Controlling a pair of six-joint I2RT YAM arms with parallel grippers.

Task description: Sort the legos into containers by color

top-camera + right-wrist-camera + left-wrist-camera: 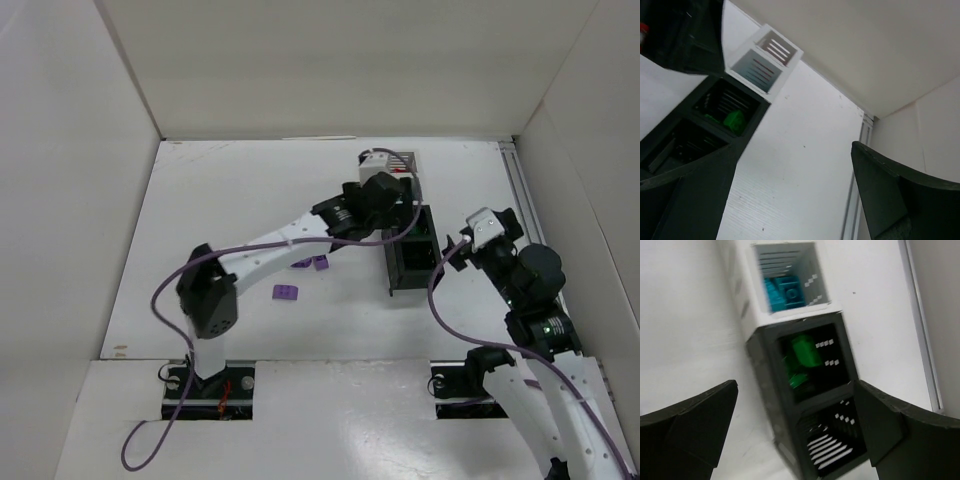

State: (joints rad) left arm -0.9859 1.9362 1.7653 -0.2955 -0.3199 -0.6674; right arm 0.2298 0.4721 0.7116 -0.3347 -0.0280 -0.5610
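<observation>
1. While both arms hang over the table (220,200), we judge the sorting partway done, with a purple pickup next.
2. Our containers (391,272) stand toward the right edge, the row's long axis running from far edge to near edge.
3. We see the left gripper (795,384) above that row, jaws spread and empty. The right gripper (794,147) is likewise wide and empty.
4. A green lego (805,352) and cyan legos (786,292) sit in 2 adjoining bins. Purple legos (287,291) lie flat mid-table, the nearest lengthwise along the near edge.
</observation>
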